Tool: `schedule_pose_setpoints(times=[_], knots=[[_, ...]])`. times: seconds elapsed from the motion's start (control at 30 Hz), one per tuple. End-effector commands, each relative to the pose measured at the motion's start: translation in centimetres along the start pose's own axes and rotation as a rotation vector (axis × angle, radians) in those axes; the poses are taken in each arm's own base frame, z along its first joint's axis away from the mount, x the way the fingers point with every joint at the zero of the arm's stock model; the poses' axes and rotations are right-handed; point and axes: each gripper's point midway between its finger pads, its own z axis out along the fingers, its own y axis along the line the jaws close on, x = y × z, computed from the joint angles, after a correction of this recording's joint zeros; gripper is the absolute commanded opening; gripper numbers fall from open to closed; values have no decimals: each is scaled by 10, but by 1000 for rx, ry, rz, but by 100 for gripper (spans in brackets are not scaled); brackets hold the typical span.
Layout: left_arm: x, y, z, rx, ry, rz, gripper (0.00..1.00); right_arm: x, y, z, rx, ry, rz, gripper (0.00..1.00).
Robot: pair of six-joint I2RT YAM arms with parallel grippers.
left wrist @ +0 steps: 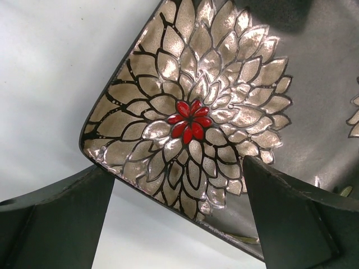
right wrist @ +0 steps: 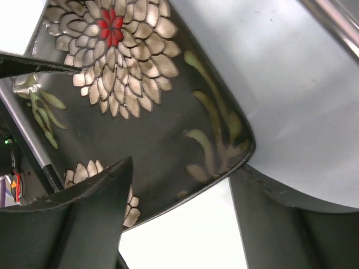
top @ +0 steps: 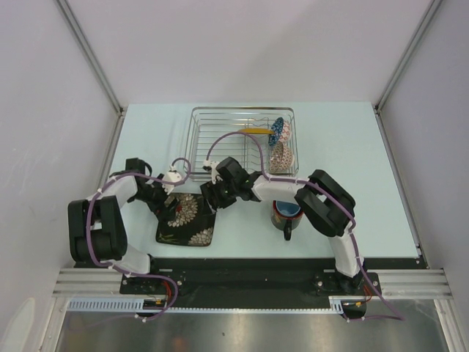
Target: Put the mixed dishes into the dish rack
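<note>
Plate: square black floral plate [left wrist: 190,120], rigid, glossy, probably slick and chippable.
Hold: thin rim, near a corner.
Left gripper [left wrist: 176,165]: wide open over one corner, empty.
Right gripper [right wrist: 182,165]: open over another corner, empty.

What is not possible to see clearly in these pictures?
- Top view: the left arm and right arm cover the square black plate's far edge.
- Top view: the right arm also hides part of the mug.
- Top view: patterns on the blue bowl and speckled bowl in the dish rack are too small.
- Wrist views: picture edges cut off most of the plate.
</note>
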Motion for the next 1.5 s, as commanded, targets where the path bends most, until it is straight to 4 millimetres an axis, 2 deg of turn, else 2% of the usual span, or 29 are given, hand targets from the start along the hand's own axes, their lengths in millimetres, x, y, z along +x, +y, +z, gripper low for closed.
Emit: schedule_pose_setpoints(times=[0.0, 0.17, 0.3, 0.33, 0.43, 0.6, 0.73, 0.83, 0.93, 0.97, 1.03, 1.07, 1.2, 1.37, 1.47], knots=[[-5, -39, 8, 142, -5, -4, 100, -5, 14, 10, -48, -1, -25, 68], [-14, -42, 12, 147, -5, 26, 100, -5, 16, 12, -66, 12, -27, 41], [-16, -44, 16, 152, -4, 33, 100, -6, 18, 12, -87, 21, -21, 31], [-16, -44, 17, 154, 1, 35, 100, -8, 18, 12, -90, 16, -21, 25], [-18, -44, 18, 160, -1, 26, 100, -23, 22, 4, -112, -4, -11, 16], [-32, -46, 18, 165, -18, 49, 100, -63, 50, -20, -173, -73, -36, 17], [-42, -43, 14, 159, -36, 52, 100, -80, 68, -29, -208, -94, -50, 18], [-46, -43, 10, 152, -51, 52, 100, -82, 72, -27, -230, -81, -43, 18], [-49, -45, 6, 144, -63, 60, 100, -91, 84, -27, -266, -85, -51, 19], [-50, -46, 5, 141, -67, 64, 100, -100, 93, -30, -281, -100, -70, 20], [-53, -48, 1, 135, -82, 70, 100, -101, 97, -28, -283, -87, -71, 23], [-54, -49, 0, 138, -88, 69, 100, -110, 105, -30, -305, -99, -80, 24], [-65, -52, -8, 132, -128, 77, 100, -117, 111, -25, -330, -98, -47, 31], [-68, -56, -11, 128, -150, 81, 100, -114, 116, -15, -333, -69, -50, 35], [-70, -56, -13, 120, -159, 86, 100, -116, 117, -15, -328, -71, -50, 34]])
